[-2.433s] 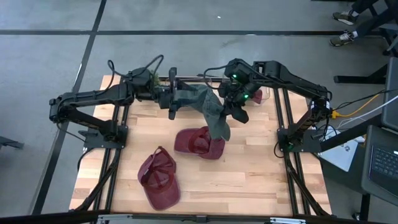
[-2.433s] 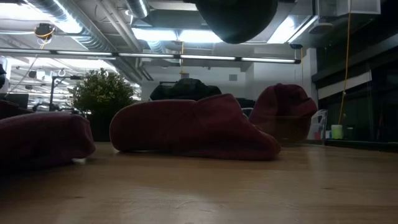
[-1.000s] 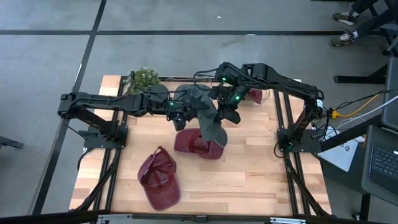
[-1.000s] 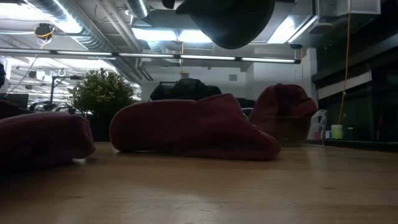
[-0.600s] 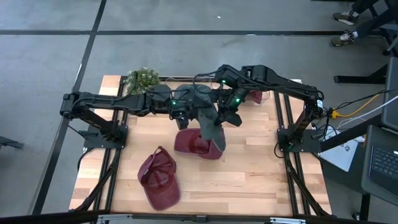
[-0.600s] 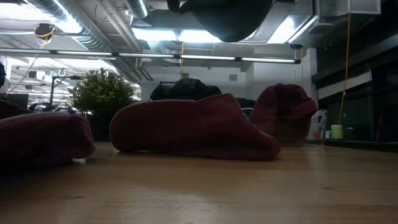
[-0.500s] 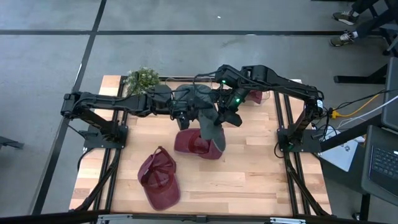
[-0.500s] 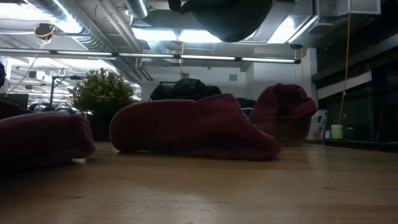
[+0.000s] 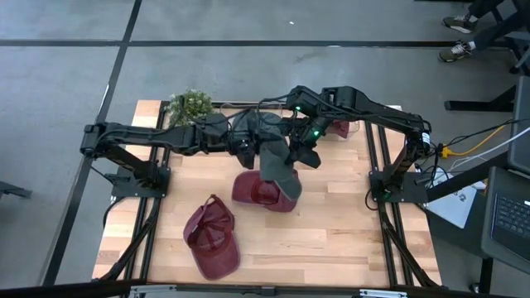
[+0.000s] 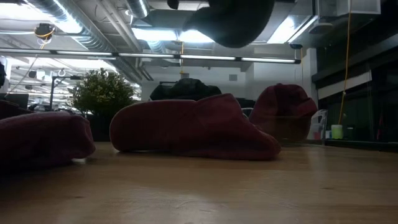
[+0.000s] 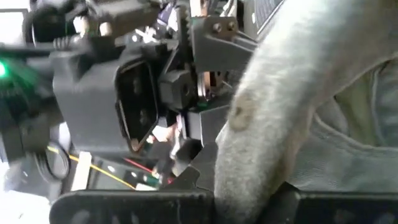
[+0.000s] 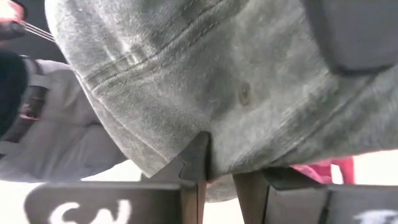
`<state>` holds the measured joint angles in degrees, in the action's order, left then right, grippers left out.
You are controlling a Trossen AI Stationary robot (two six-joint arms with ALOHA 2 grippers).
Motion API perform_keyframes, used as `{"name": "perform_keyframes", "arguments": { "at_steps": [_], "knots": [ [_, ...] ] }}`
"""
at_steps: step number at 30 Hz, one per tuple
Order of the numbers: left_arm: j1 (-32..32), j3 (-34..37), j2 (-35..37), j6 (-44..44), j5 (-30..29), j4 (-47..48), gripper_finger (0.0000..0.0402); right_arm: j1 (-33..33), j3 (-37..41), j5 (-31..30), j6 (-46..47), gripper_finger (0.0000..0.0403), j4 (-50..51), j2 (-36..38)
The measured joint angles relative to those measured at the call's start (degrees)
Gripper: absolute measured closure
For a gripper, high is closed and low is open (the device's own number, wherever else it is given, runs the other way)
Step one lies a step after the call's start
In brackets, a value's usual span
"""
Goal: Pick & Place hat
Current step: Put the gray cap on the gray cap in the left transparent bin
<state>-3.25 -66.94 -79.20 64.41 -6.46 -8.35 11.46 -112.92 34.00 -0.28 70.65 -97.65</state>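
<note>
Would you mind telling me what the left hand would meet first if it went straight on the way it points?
Probably the right hand: the left hand, shut on the grey hat, points across at it, close beyond the fabric. Depth is unclear.

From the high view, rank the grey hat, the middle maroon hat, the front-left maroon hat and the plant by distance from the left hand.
1. Grey hat: at the left hand.
2. Middle maroon hat: just below it.
3. Plant: back-left corner.
4. Front-left maroon hat: farthest.
</note>
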Motion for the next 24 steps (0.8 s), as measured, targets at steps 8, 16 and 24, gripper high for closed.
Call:
{"name": "perform_keyframes", "arguments": {
  "at_steps": [8, 16, 24],
  "knots": [
    [-0.02, 0.02, 2.70, -10.50, -5.21, 10.83, 0.0397, 0.43, 0.00, -4.53, -2.00, 0.0335, 3.54, 0.00],
    [-0.04, 0.02, 4.96, -18.45, -11.28, 19.26, 0.0398, 1.31, 0.00, -10.01, -5.00, 0.0335, 7.61, 0.04],
    [-0.04, 0.00, 5.22, -20.24, -15.60, 21.16, 0.0398, 1.65, -0.02, -16.30, -5.58, 0.0335, 6.98, 1.22]
  ]
}}
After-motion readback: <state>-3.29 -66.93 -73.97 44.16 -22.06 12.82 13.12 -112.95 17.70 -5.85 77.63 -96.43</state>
